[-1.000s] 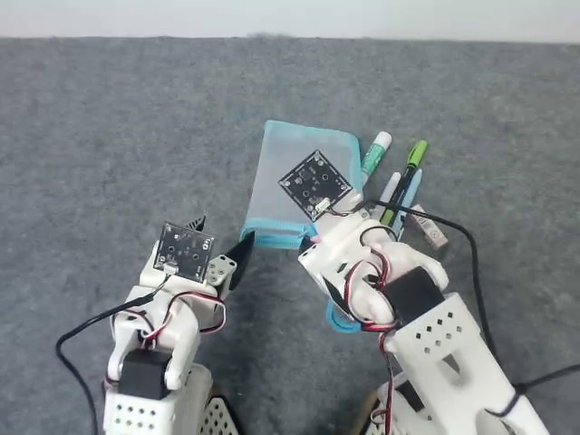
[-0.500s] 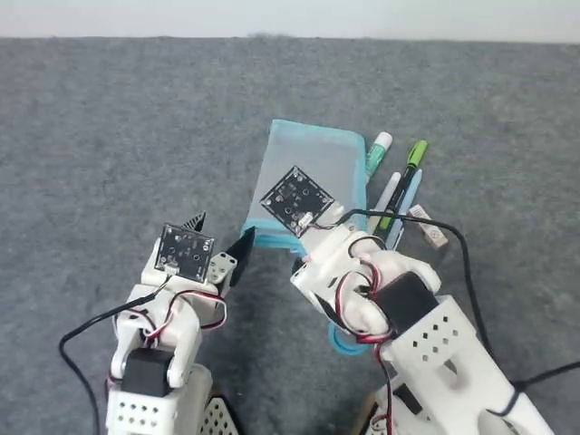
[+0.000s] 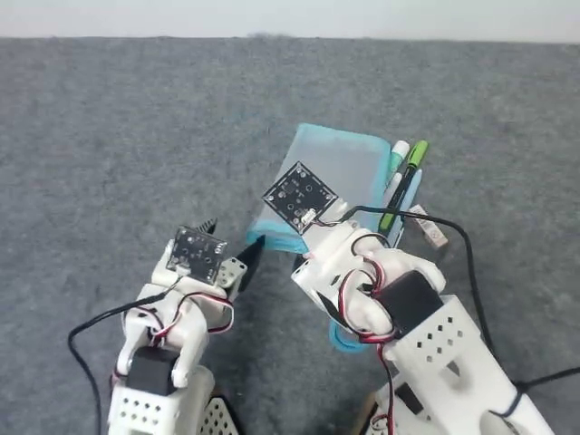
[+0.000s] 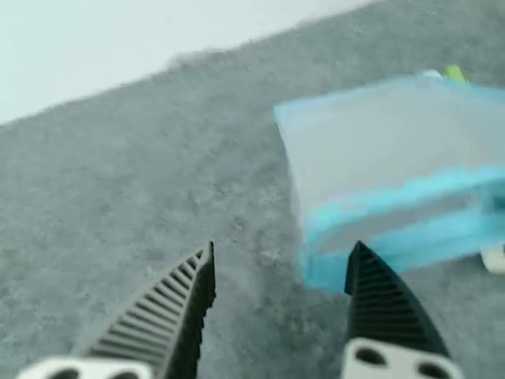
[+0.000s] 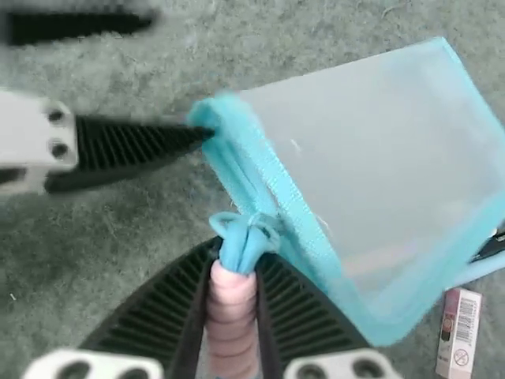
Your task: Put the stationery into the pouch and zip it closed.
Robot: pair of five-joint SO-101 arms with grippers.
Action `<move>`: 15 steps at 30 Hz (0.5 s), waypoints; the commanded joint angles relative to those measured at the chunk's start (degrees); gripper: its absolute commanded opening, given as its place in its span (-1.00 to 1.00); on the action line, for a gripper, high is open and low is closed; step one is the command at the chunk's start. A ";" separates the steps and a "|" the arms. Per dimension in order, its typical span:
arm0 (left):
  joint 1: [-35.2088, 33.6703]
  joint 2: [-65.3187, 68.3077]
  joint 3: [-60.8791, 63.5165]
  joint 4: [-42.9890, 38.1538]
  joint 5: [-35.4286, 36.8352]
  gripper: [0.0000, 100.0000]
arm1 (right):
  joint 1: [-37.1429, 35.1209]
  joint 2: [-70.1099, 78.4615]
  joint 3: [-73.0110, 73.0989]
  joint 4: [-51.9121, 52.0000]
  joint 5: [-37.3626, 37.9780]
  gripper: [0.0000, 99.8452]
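1. Starting nearest you in the left wrist view, your left claw (image 4: 282,272) is released. Its two toothed fingers are spread wide at the bottom of the frame, over the bare grey surface (image 4: 118,181).
2. The pouch (image 4: 394,158) lies ahead and to the right of that claw. Its near blue corner sits ahead of the gap between the two fingers, close to the right-hand one.
3. In the right wrist view, your right claw (image 5: 234,264) is clenched on the pink pull tab (image 5: 233,304) at bottom centre, where a blue loop ties the tab to the zipper edge.
4. That zipper edge runs from upper left to lower right of the frame. One left-claw finger meets, or very nearly meets, its upper-left corner, so the left arm is the nearer one to that end.
5. In the high view, the pouch's long axis runs from frame centre up and to the right.
6. Farthest off, the pens (image 3: 403,177) and a small box (image 3: 433,231) lie on the surface against the pouch's right side, not yet inside it.
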 commanded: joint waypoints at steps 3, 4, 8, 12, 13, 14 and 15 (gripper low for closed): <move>1.23 0.18 -0.57 -1.41 -0.35 -0.48 | 0.40 -2.33 -4.22 -3.65 -2.90 -0.99; 1.23 0.18 -0.57 -1.58 -0.26 -0.48 | 0.31 -2.33 -4.22 -3.74 -2.90 -0.99; 0.88 0.00 -0.57 -1.67 -0.35 -0.48 | 0.13 -2.33 -3.87 -2.42 -2.46 -0.99; 0.79 -0.09 -0.92 -2.20 -0.44 -0.48 | -2.77 -3.03 -3.52 -0.66 -1.23 -0.99; 0.70 0.09 -0.92 -2.64 -0.44 -0.48 | -3.74 -3.82 -2.99 -0.57 -0.62 -0.99; 0.70 0.09 -0.84 -2.90 -0.44 -0.48 | -4.62 -4.79 -2.37 -0.57 -0.18 -0.99; 0.70 0.09 -0.75 -2.90 -0.44 -0.48 | -5.41 -5.93 -1.67 -0.48 0.09 -0.99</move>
